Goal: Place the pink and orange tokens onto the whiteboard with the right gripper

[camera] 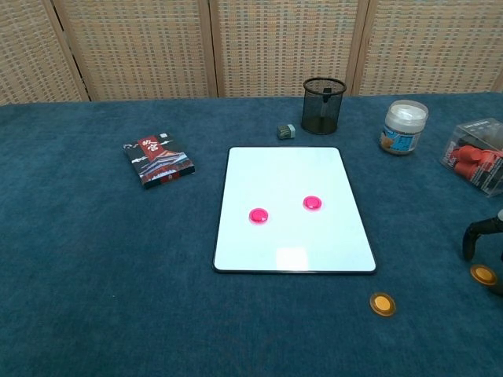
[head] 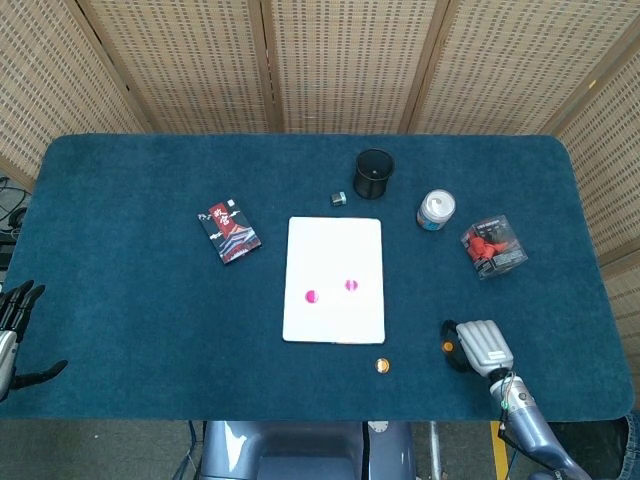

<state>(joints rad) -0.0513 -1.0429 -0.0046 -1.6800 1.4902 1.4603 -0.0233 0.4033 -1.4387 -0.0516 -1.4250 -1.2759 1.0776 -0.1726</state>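
Hovering low near the desk's front right corner, the right hand [head: 478,346] is seen palm down, fingers curled beside 1 orange token [camera: 482,274]; it's on the cloth, not held. A 2nd orange token [head: 381,366] is left on the cloth just off the whiteboard's [head: 333,320] front right corner. 2 pink tokens [camera: 258,215] are already sat mid-board. The left hand [head: 14,325] is parked off the desk's front left corner, fingers spread, nothing held. Writing on the card box [head: 230,232] and the jar [camera: 404,127] label is too small to be read.
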